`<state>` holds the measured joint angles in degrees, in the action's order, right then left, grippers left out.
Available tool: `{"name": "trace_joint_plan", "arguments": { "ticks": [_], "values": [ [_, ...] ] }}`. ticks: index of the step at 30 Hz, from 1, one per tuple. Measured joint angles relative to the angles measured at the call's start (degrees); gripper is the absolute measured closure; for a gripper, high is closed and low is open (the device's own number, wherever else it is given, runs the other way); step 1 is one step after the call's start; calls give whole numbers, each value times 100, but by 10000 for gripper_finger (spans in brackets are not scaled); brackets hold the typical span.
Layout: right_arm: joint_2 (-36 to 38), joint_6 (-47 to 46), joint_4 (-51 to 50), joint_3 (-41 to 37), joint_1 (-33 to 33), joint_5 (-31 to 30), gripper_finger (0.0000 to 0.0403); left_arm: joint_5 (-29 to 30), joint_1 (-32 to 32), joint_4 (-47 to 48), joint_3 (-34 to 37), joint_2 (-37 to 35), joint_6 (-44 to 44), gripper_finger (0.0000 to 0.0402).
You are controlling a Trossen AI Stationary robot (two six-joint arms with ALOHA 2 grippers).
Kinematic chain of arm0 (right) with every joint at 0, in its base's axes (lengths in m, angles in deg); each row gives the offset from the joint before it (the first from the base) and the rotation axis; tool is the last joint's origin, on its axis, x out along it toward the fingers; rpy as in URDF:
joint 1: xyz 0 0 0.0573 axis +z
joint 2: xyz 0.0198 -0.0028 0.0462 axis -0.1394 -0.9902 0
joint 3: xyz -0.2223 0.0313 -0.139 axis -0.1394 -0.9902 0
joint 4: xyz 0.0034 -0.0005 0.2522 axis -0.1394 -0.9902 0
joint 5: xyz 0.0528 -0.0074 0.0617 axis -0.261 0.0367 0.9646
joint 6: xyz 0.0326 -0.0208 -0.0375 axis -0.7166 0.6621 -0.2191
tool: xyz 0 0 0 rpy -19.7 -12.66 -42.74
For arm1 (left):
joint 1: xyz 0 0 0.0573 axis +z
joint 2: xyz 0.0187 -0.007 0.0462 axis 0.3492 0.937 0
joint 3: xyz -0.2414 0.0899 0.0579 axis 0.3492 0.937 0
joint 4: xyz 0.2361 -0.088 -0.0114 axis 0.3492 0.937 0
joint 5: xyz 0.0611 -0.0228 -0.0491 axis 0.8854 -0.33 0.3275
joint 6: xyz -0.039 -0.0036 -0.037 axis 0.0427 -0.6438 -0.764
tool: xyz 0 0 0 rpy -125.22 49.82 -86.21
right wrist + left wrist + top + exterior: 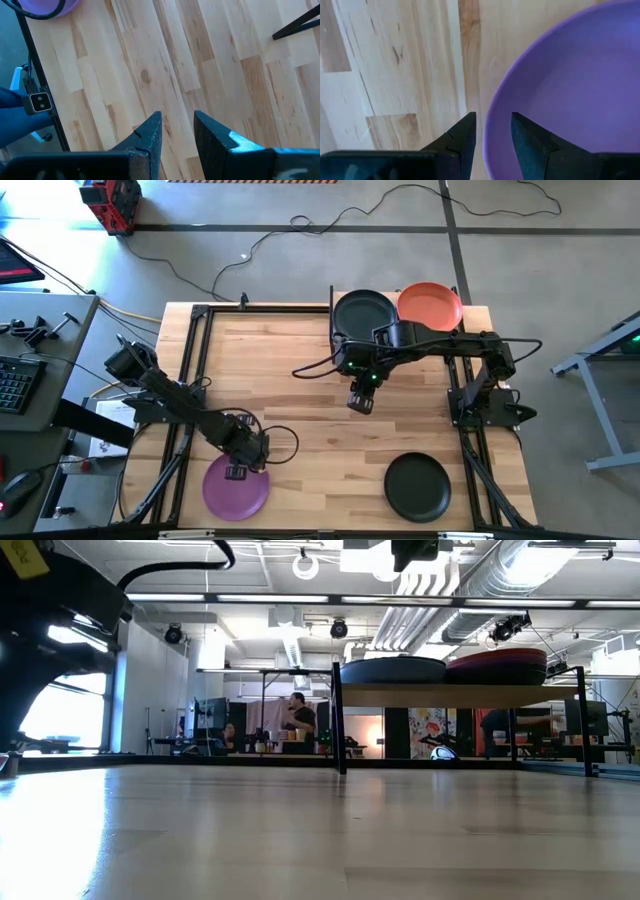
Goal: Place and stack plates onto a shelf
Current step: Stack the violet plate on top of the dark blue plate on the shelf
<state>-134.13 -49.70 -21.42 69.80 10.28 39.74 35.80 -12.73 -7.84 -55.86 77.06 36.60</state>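
From above, nearest us lie the purple plate point(236, 488) and a black plate point(418, 487) on the table's front; the shelf point(478, 317) at the back carries a black plate and a stack topped by the orange plate point(430, 306). Our left gripper point(236, 471) hangs at the purple plate's rim, arm stretched low; our right gripper point(359, 402) hovers mid-table, empty. In the left wrist view the fingers point(463, 137) stand apart astride the rim: we should seat deeper before pinching. In the right wrist view, the jaws are parted over bare wood.
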Motion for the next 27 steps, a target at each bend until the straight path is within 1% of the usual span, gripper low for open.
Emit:
{"name": "trace_joint_plan", "arguments": {
  "ticks": [4, 8, 11, 18, 22, 27],
  "values": [
    [0, 0, 1, 0, 0, 0, 311, 74, 12, 4, 2, 120, 73, 289],
    [0, 0, 4, 0, 0, -1, 311, -106, 15, -131, 2, 252, 242, 289],
    [0, 0, 19, 0, 0, 0, 311, -117, 13, -148, 2, 385, 414, 289],
    [0, 0, 83, 0, 0, 0, 311, -97, 26, -159, 2, 474, 429, 293],
    [0, 0, 132, 0, 0, 0, 311, -98, 26, -153, 2, 474, 432, 324],
    [0, -51, 165, 0, 0, -2, 311, -132, 28, -153, 0, 465, 642, 384]
  ]
}}
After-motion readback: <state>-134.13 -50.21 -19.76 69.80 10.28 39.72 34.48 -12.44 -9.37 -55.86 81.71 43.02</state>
